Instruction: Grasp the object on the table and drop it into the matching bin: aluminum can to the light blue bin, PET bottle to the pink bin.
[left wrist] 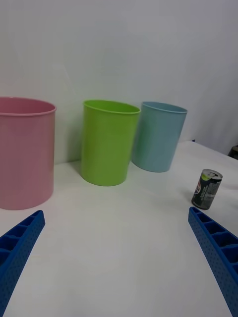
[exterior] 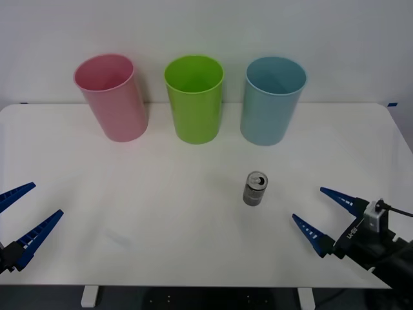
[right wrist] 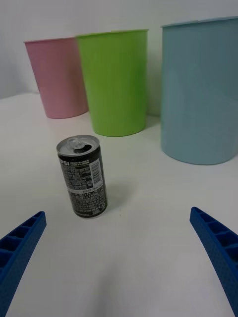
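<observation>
The right gripper (exterior: 320,213) stood low over the near right part of the table (exterior: 161,213), and its two blue ribbed fingers (exterior: 308,234) were spread wide with nothing between them. It pointed toward the aluminum can (exterior: 255,188), which stood upright on the table a little in front of the fingertips and somewhat toward the robot's left, not touching them. In the right wrist view the fingers (right wrist: 215,247) showed at the two lower corners, and the can (right wrist: 82,177) stood beyond them, nearer to one finger than to the other, with its pull-tab top up and the dark printed label facing the camera.

The left gripper (exterior: 26,216) was at the near left edge of the table, well apart from the can, and its fingers were also spread, holding nothing. In the left wrist view its fingers (left wrist: 218,257) framed the white tabletop, and the can (left wrist: 207,188) stood just beyond one of them.

Behind the can, along the far side of the table, three tall bins stood upright in a row. The light blue bin (exterior: 273,100) was the one nearest to the can, almost straight behind it. The lime green bin (exterior: 194,98) stood in the middle, and the pink bin (exterior: 111,97) was on the robot's left. The bins stood near one another without touching.
</observation>
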